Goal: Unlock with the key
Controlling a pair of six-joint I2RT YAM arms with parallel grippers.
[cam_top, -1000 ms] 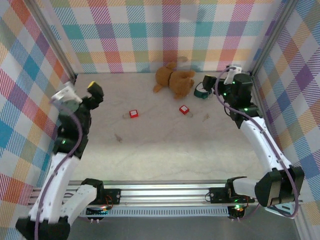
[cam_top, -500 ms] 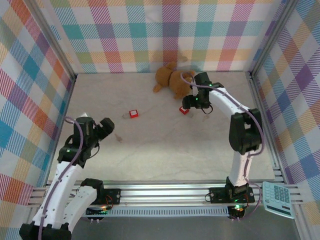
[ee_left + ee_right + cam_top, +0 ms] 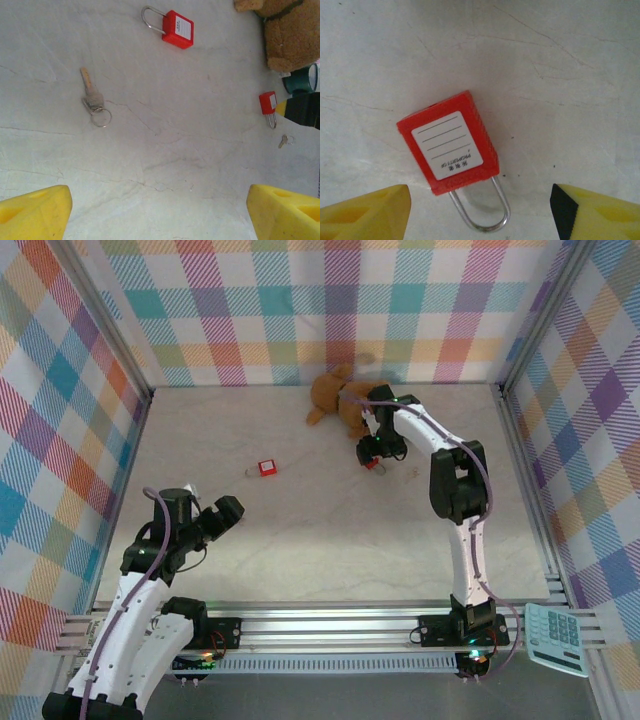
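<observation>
Item: red padlock (image 3: 451,114), square body, lying flat and tilted, centre-left of frame. White label (image 3: 447,145) on its face, with ruled lines and print too small to read. Silvery shackle (image 3: 506,212) loops toward the lower edge. Surface: pale veined table (image 3: 560,75). Right gripper (image 3: 480,200): yellow fingertips (image 3: 365,212) in both lower corners, spread wide, clear of the padlock between them.

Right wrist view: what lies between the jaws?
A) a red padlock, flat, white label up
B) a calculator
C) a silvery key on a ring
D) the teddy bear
A: a red padlock lies flat on the table with its white label up and its shackle towards the bottom edge of the view. The yellow jaws stand wide on either side, and neither touches it.
</observation>
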